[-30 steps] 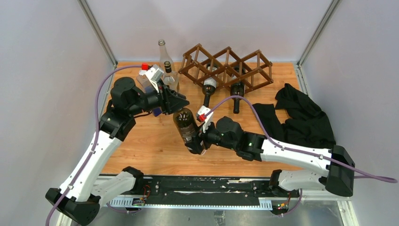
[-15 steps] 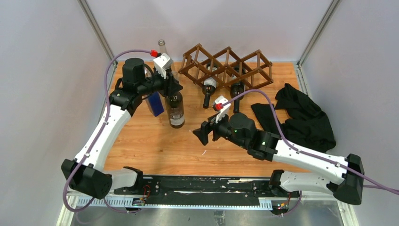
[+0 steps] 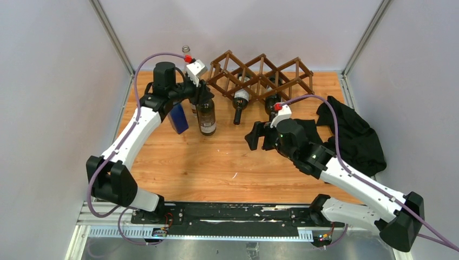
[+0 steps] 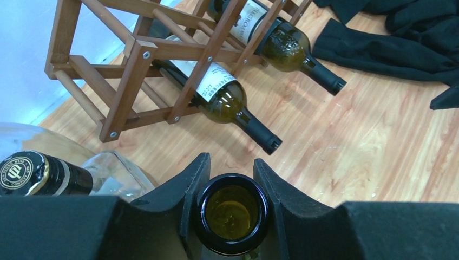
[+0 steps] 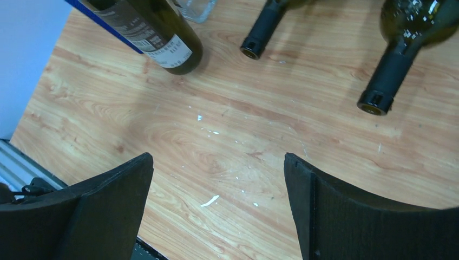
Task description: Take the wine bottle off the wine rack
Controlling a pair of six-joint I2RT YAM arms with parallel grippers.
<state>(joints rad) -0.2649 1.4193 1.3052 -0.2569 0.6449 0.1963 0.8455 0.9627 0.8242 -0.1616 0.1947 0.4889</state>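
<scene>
A dark wine bottle (image 3: 206,118) stands upright on the table left of the wine rack (image 3: 260,76). My left gripper (image 3: 203,97) is shut on its neck. In the left wrist view its open mouth (image 4: 231,213) sits tight between my fingers (image 4: 187,187). Two more wine bottles (image 3: 240,100) (image 3: 272,103) lie in the rack's lower cells, necks pointing toward me. They also show as the left bottle (image 4: 224,95) and the right bottle (image 4: 292,46). My right gripper (image 3: 257,135) hangs open over bare table (image 5: 218,184), nothing between its fingers.
A black cloth (image 3: 349,135) is heaped at the right side. A blue box (image 3: 177,116), a clear glass bottle (image 3: 186,51) and a capped dark bottle (image 4: 38,173) crowd the back left corner, close to the held bottle. Walls close in on three sides.
The right gripper let go of the bottle's base, opened wide and drew back to the right. The left arm tipped the bottle upright and carried it back toward the rack's left end.
</scene>
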